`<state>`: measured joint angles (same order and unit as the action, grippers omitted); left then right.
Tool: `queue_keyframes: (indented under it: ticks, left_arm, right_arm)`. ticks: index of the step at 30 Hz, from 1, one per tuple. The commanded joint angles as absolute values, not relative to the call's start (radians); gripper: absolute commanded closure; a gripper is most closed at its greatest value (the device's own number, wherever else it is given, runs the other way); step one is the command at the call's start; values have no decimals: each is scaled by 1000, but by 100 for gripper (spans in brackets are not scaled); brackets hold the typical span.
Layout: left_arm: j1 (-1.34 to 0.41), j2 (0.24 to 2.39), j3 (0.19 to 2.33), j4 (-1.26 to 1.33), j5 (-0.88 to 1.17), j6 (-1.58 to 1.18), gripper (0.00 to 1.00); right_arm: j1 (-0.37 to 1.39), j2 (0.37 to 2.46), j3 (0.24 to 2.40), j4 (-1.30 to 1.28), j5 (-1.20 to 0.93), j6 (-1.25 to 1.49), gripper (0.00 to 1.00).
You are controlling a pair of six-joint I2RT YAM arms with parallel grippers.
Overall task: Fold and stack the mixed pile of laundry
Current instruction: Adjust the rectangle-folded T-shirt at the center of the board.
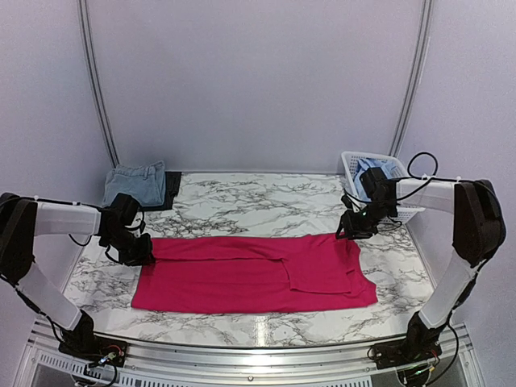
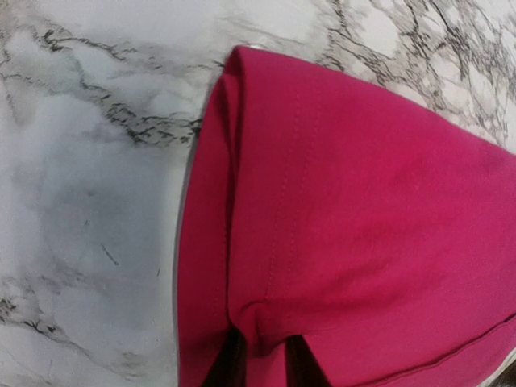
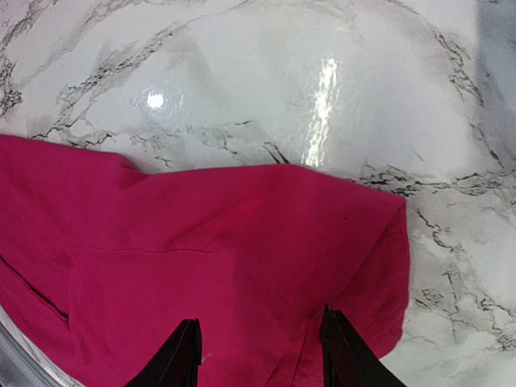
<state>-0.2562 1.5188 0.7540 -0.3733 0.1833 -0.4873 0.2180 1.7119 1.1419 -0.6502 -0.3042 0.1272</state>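
Observation:
The bright pink-red T-shirt (image 1: 250,274) lies flat and partly folded on the marble table (image 1: 242,201). At the shirt's far left corner, my left gripper (image 1: 135,248) is shut on a small ridge of pink fabric; in the left wrist view the shirt (image 2: 363,201) bunches up between the left gripper's (image 2: 264,345) dark fingers. Over the far right corner, my right gripper (image 1: 348,231) stands open. In the right wrist view its fingertips (image 3: 260,321) hover apart just above the flat shirt (image 3: 242,234), pinching nothing.
A folded faded denim piece (image 1: 137,184) lies on a dark garment (image 1: 172,191) at the back left. The white slatted basket (image 1: 351,165) stands at the back right with a light blue shirt (image 1: 376,168) in it. A metal rail (image 1: 258,347) edges the table's front.

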Motion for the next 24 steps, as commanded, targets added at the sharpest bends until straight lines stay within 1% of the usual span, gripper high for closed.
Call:
queue_keyframes:
  ticks: [1, 4, 8, 15, 18, 19, 20, 22, 24]
  left_arm:
    - [-259, 1524, 790, -352, 185, -468, 91]
    - [-259, 1495, 794, -374, 177, -439, 99]
    - [-259, 1481, 792, -437, 150, -386, 100]
    - [-269, 1489, 753, -507, 40, -324, 100]
    - [-301, 1520, 790, -544, -55, -320, 100]
    - [-309, 1527, 805, -557, -68, -316, 97]
    - [-312, 1526, 820, -569, -64, -312, 90]
    - [-312, 1500, 844, -574, -48, -318, 70]
    - [-308, 1468, 867, -571, -38, -319, 59]
  right_arm:
    - [180, 1711, 1137, -640, -312, 129, 54]
    - [159, 1706, 1117, -637, -330, 130, 54]
    - [141, 1697, 1098, -637, -333, 133, 54]
    - [126, 1687, 1100, -631, -357, 150, 57]
    - [126, 1700, 1117, -616, -389, 169, 58]
    - [127, 1707, 1124, -610, -400, 176, 59]
    - [125, 1714, 1131, -604, -409, 184, 60]
    - [126, 1731, 1149, -596, -427, 198, 60]
    - [126, 1744, 1165, -590, -435, 210, 60]
